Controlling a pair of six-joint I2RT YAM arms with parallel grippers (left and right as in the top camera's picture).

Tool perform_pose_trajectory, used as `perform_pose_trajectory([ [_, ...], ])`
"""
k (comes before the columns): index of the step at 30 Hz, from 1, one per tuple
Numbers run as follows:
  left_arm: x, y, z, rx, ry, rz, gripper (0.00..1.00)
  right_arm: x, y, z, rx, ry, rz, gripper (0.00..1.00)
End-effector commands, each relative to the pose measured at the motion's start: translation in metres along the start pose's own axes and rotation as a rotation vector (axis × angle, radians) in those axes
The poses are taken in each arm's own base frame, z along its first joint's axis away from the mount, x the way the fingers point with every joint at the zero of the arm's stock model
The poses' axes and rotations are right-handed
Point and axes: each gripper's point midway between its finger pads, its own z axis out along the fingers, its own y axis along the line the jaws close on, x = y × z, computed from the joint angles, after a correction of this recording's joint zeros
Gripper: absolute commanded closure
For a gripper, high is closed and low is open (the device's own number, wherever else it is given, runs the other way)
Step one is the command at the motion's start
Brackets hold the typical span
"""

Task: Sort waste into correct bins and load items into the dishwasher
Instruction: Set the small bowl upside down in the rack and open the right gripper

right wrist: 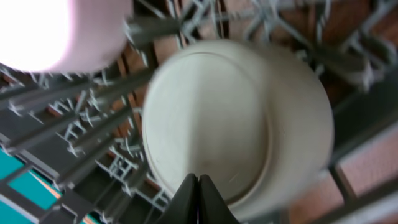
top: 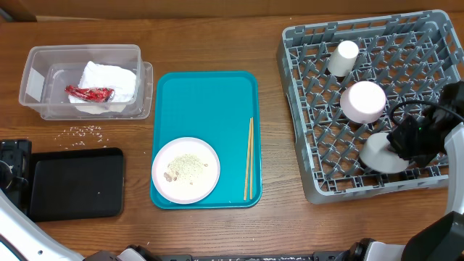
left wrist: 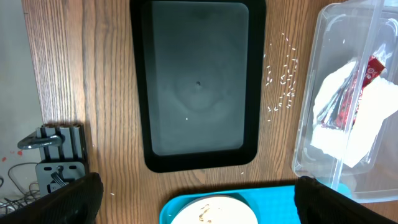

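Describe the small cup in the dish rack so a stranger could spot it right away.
Find the big grey pegged dish rack on the right side of the table. The cup stands toward its back left corner, farthest from the robot. It is the narrowest piece there, cream-white, unlike the wider pink bowl beside it.

The serving tray is teal, the latticed rack grey, the wrapper red.
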Motion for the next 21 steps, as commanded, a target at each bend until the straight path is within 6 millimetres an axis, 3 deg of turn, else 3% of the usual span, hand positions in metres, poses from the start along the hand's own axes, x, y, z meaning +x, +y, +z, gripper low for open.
perform_pose_trajectory([
  [1,-0.001,0.002,-0.005,0.009,-0.015,-0.024,0.0,0.012,-0.004,-0.016,0.012,-0.014,0.03,0.96],
  [8,-0.001,0.002,-0.005,0.009,-0.016,-0.025,0.0,0.033,-0.003,-0.058,-0.016,-0.067,0.018,0.96],
  [12,-0.001,0.001,-0.005,0.009,-0.016,-0.025,0.0,0.041,0.025,-0.097,-0.183,-0.161,-0.061,0.96],
  [15,-0.001,0.002,-0.005,0.009,-0.015,-0.025,0.0,0.057,0.068,-0.129,-0.442,-0.197,-0.231,0.79],
  [17,-0.001,0.001,-0.005,0.009,-0.016,-0.025,0.0,0.067,0.086,-0.144,-0.546,-0.215,-0.299,0.67],
  [19,-0.001,0.001,-0.005,0.009,-0.016,-0.025,0.0,0.079,0.104,-0.15,-0.589,-0.223,-0.384,0.56],
  [21,-0.001,0.002,-0.005,0.009,-0.016,-0.025,0.0,0.088,0.115,-0.146,-0.591,-0.196,-0.414,0.53],
])
